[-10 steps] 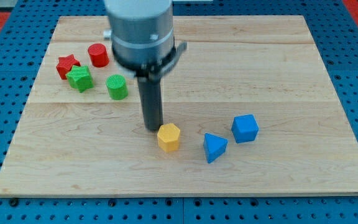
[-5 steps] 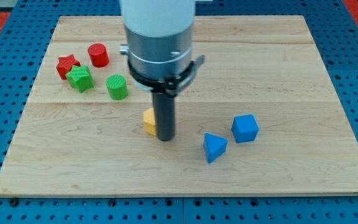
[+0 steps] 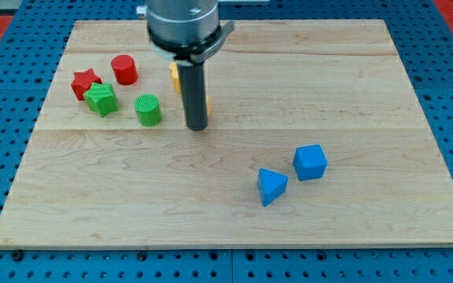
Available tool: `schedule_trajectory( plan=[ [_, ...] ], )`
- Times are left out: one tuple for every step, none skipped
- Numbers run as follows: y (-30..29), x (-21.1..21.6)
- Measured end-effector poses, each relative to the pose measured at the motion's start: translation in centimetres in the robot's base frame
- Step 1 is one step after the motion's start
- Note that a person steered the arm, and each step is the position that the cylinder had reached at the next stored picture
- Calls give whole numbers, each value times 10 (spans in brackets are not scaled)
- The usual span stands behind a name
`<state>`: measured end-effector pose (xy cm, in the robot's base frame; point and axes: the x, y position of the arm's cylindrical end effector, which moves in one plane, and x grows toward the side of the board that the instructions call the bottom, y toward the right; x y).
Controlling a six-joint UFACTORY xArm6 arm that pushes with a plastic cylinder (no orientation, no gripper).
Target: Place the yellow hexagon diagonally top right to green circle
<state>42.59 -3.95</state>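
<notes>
One yellow hexagon block (image 3: 174,76), mostly hidden behind dark rod, at 3 o'clock from ridged green circle block (image 3: 149,110). My tip (image 3: 197,127) at 5 o'clock beside hexagon. No jaws on rig.

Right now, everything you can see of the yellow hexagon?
Little of the yellow hexagon shows: my rod stands in front of it, leaving a yellow sliver at the rod's right edge and at most a trace at its left. Its shape cannot be made out here; it looks like matte plastic. It sits on the wooden board, to the right of the green circle and apart from it. My tip rests just below it in the view; contact is hidden.
</notes>
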Motion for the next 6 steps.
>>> schedule_trajectory(
  plan=[
    [18, -17],
    [29, -3],
    [29, 2],
    [29, 8],
    [29, 8],
    [16, 8]
  ],
)
